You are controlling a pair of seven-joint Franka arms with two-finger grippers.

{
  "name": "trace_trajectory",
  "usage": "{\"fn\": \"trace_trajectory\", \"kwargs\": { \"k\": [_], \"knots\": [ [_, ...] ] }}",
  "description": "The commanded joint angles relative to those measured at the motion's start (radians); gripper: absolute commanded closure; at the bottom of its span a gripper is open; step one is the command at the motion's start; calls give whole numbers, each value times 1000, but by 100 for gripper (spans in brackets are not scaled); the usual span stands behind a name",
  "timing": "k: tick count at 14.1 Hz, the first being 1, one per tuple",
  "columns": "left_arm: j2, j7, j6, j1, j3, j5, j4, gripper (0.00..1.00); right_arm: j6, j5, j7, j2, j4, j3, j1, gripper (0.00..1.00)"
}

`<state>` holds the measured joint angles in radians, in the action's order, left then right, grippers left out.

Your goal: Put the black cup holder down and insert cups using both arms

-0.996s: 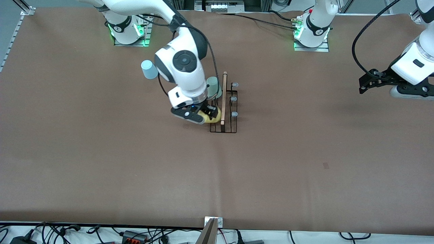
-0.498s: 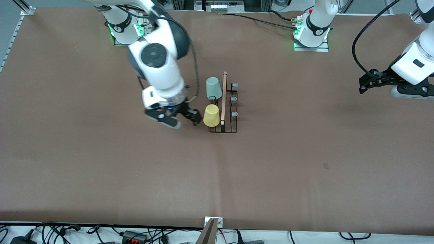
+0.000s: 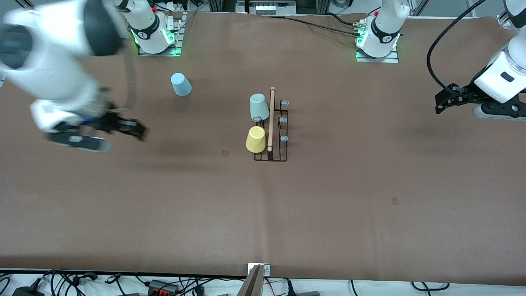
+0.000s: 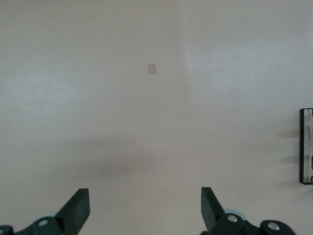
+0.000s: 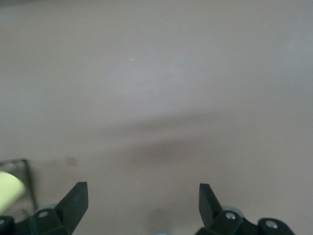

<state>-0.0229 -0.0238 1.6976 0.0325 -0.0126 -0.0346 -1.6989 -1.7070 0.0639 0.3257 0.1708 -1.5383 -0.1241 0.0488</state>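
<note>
Risk first: your right hand [image 3: 123, 127] is open and empty over bare desk [image 3: 328, 213] at its own arm's end; a low pass at the light blue cup [image 3: 181, 84] could tip it. Left hand [image 3: 446, 100] waits, open, empty. Black cup holder [image 3: 276, 135] sits mid-desk. Count: three cups, with the pale green cup [image 3: 259, 107] and yellow cup [image 3: 255, 139] on its pegs, blue loose, nearer the right arm's base; four pegs free.

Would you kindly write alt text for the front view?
A black wire cup holder at mid-table carries a pale green plastic cup and a yellow one; a light blue cup stands apart. Both open hands, right and left, hover at the table's ends.
</note>
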Motion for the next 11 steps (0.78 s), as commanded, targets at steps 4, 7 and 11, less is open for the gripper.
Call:
{"fn": "trace_trajectory", "kwargs": {
  "k": [4,7,11],
  "knots": [
    [4,-21,-16,4,8,10,16,0,142,-7,-243,-65,30,58,-159,0],
    [4,-21,-16,4,8,10,16,0,177,-33,-298,-96,27,86,-184,0],
    [4,-21,-15,3,8,10,16,0,202,-46,-402,-88,24,90,-155,0]
  ]
}}
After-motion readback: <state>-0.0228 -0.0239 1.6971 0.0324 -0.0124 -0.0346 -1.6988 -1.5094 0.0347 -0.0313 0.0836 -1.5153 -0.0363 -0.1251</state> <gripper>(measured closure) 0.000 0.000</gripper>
